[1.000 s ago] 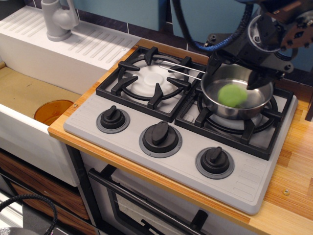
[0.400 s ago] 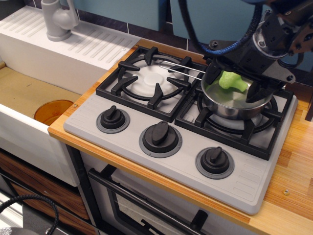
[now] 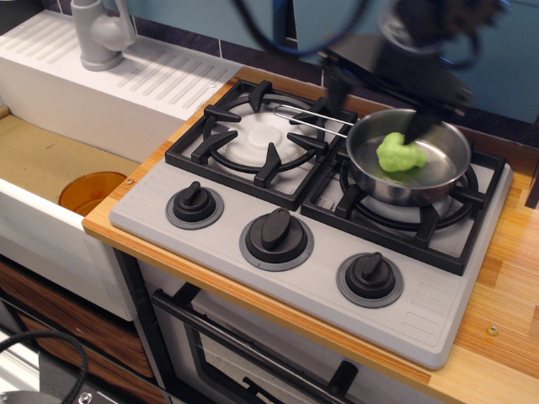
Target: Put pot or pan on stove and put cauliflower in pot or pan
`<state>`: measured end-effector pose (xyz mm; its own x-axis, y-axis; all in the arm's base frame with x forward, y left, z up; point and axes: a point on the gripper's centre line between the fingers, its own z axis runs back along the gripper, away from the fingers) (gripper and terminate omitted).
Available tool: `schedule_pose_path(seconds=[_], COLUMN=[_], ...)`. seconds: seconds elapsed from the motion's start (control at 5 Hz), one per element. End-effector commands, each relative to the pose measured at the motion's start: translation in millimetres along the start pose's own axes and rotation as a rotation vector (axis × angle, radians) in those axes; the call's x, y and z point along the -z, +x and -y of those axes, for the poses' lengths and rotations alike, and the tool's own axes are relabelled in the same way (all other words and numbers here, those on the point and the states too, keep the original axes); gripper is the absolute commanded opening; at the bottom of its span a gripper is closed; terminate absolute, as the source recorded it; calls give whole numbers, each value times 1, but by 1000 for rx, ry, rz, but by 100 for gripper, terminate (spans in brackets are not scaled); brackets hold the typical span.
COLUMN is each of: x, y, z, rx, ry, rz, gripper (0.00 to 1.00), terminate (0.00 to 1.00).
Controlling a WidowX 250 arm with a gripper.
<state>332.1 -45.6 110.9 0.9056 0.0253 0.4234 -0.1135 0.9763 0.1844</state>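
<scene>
The shiny steel pan sits on the right burner of the grey stove, its wire handle pointing left over the left grate. The lime-green cauliflower lies loose inside the pan. My gripper is blurred by motion just above the pan's far rim. Its dark fingers are spread apart with nothing between them, clear of the cauliflower.
The left burner holds nothing but the handle above it. Three black knobs line the stove front. A white sink unit with a faucet stands to the left, and an orange disc lies in the basin. Wooden counter runs along the right.
The gripper has let go of the cauliflower, which now rests in the pan, and has lifted up and back from around the pan. The pan has not moved.
</scene>
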Motion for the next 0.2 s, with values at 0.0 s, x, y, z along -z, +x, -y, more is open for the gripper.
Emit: schedule_pose_path(seconds=[0.0], x=[-7], y=[29], z=[-45], rx=[115], ry=[-41], rz=[67], gripper=[100], terminate=[100])
